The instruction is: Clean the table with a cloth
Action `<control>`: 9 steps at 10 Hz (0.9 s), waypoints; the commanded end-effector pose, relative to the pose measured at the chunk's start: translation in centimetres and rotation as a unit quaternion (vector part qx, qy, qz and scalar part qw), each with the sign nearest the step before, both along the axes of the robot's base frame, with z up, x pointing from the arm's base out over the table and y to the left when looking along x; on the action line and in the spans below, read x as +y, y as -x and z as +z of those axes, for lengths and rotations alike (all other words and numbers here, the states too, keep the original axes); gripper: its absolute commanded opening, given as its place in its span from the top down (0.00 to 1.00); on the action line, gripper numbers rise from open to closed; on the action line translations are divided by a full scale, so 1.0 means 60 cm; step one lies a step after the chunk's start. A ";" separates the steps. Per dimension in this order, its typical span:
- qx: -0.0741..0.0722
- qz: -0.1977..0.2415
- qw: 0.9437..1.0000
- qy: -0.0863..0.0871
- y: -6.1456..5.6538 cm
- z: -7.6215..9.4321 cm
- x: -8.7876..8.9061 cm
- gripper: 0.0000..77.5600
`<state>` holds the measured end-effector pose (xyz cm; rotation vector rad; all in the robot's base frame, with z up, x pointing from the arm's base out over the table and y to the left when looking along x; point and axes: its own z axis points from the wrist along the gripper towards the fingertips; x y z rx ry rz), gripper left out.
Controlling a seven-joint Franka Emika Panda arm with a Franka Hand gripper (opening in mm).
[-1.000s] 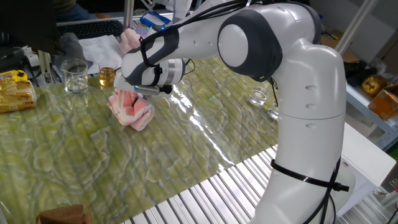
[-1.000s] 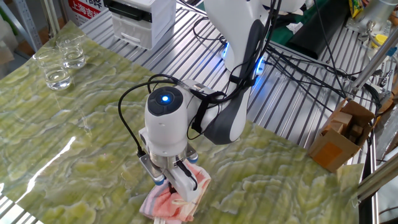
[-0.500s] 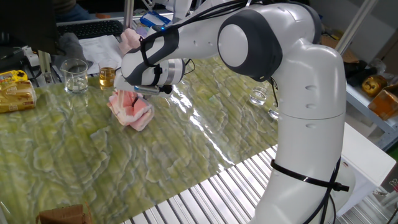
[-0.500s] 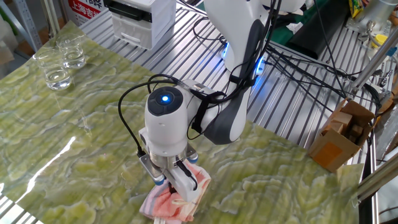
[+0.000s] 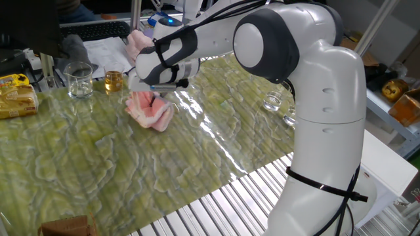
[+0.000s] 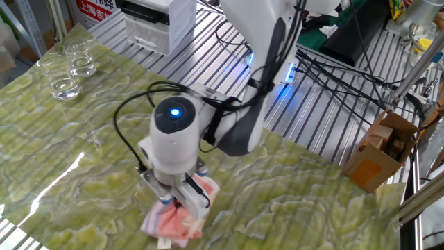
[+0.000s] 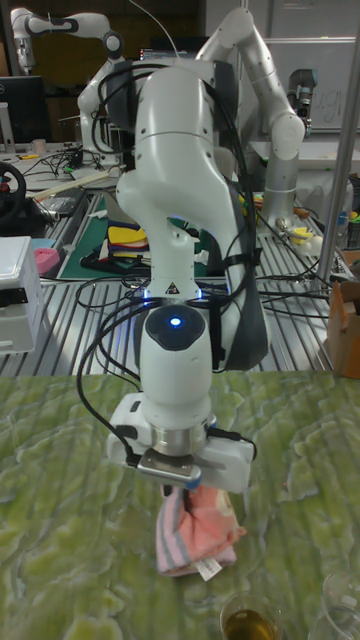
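A crumpled salmon-pink cloth (image 5: 152, 111) (image 6: 175, 219) (image 7: 197, 536) lies on the green marbled table (image 5: 98, 164) (image 6: 76, 139) (image 7: 50, 500). My gripper (image 5: 152, 98) (image 6: 182, 203) (image 7: 185, 487) points straight down into the top of the cloth and is shut on it. The fingertips are buried in the folds. A white tag shows at the cloth's edge in the tall fixed view.
A glass beaker (image 5: 79, 80) and a small glass of amber liquid (image 5: 113, 80) (image 7: 248, 616) stand close to the cloth. Empty glasses (image 5: 274, 101) (image 6: 64, 69) sit further off. A yellow packet (image 5: 16, 95), a paler pink cloth (image 5: 136, 40) and a cardboard box (image 6: 378, 153) lie around the edges.
The gripper has slid across the table with the cloth, to the right in one fixed view and to the left in the other.
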<state>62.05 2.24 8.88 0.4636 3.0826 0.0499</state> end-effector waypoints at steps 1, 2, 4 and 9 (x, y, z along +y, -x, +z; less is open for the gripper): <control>0.006 0.051 0.998 0.039 -0.021 0.017 -0.071 0.98; 0.004 0.056 0.998 0.042 -0.023 0.016 -0.082 0.98; 0.003 0.067 0.997 0.045 -0.028 0.013 -0.104 0.98; -0.004 0.101 0.993 0.057 -0.039 0.003 -0.150 0.98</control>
